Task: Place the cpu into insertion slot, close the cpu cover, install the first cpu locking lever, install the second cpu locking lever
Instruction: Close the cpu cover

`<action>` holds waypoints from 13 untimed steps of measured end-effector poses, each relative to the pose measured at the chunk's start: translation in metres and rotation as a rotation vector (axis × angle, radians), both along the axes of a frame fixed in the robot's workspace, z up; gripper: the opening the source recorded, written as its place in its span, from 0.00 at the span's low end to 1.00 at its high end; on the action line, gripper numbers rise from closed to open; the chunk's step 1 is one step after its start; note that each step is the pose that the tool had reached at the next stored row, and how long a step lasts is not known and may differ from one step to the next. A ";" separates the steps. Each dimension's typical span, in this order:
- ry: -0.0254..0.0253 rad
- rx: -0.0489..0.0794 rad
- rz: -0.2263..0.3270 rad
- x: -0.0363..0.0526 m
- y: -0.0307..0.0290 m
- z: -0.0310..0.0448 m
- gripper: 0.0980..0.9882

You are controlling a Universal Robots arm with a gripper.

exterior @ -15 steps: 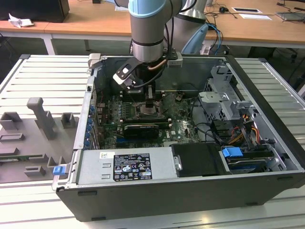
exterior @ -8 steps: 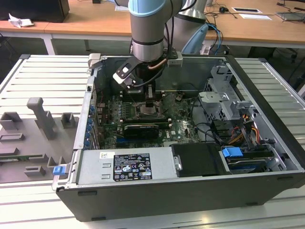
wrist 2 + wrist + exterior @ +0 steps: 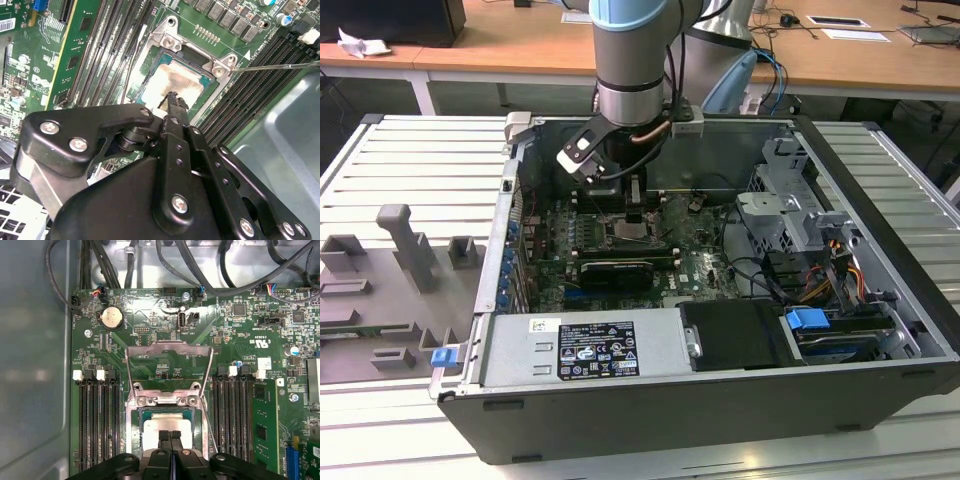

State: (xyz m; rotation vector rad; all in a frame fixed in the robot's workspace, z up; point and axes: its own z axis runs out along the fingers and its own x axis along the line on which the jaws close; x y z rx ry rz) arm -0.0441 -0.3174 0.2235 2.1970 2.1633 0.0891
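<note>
Directly under the end effector (image 3: 170,434), the cpu (image 3: 150,432) lies flat in the insertion slot (image 3: 132,430).
Its jaws are pressed narrow, gripping nothing; the cpu cover (image 3: 168,345) stands open just beyond the tips.

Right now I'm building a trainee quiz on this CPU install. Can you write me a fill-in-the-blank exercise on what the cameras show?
1. The ____ sits inside the insertion slot.
2. The hinged cover stands ____, tilted back off the chip.
3. The gripper hangs over the chip with its fingers ____.
4. Long memory slots run along ____ sides of the socket.

Missing words: cpu; open; shut; both.
</note>
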 end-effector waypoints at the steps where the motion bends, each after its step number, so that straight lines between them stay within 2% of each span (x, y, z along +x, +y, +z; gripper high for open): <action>1: 0.0000 0.000 0.000 0.0000 0.0000 0.0007 0.01; 13: 0.0000 0.000 -0.004 0.0000 0.0000 0.0095 0.01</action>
